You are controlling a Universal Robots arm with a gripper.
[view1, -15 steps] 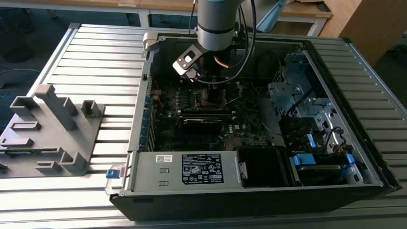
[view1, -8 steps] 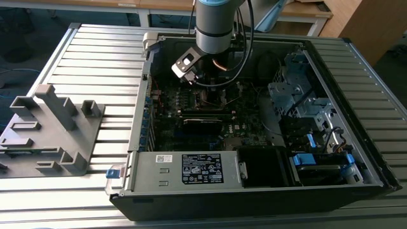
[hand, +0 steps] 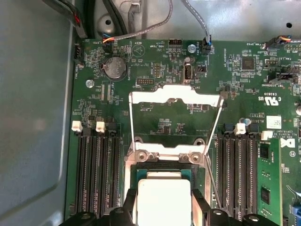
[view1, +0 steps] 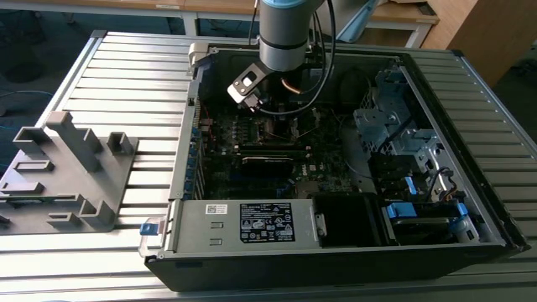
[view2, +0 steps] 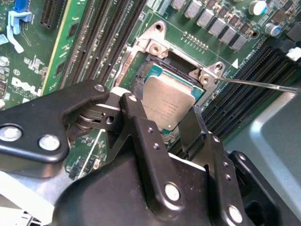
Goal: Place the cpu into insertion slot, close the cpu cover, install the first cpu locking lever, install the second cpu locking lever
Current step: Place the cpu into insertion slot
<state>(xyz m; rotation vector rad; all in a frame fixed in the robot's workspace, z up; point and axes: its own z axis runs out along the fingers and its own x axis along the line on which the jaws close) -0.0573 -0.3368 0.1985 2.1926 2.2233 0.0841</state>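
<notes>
Slatted desk (view1: 126, 69) carrying an open computer case (view1: 336, 267). Inside, the claw (view2: 164, 120) grips the cpu (view2: 167, 101) by two opposite edges, right at the slot (view2: 162, 63). The cover (hand: 176, 95) lies flipped back, leaving the slot open.

The exterior view stands high and well back. It looks down at a slant across the slatted desk (view1: 126, 69) and takes in the whole open computer case (view1: 319, 274), with the arm (view1: 283, 31) entering at the case's far edge.

Both wrist views sit close over the motherboard (view1: 251, 135). The first wrist view faces it almost squarely (hand: 164, 70). The second wrist view (view2: 37, 80) looks obliquely along the end effector (view2: 164, 110) (hand: 163, 203).

Both wrist views share the cpu (view2: 167, 96) (hand: 163, 195), the fingers (view2: 136, 122) (hand: 129, 202) closed against its sides, and the insertion slot (view2: 162, 61) (hand: 164, 165).
</notes>
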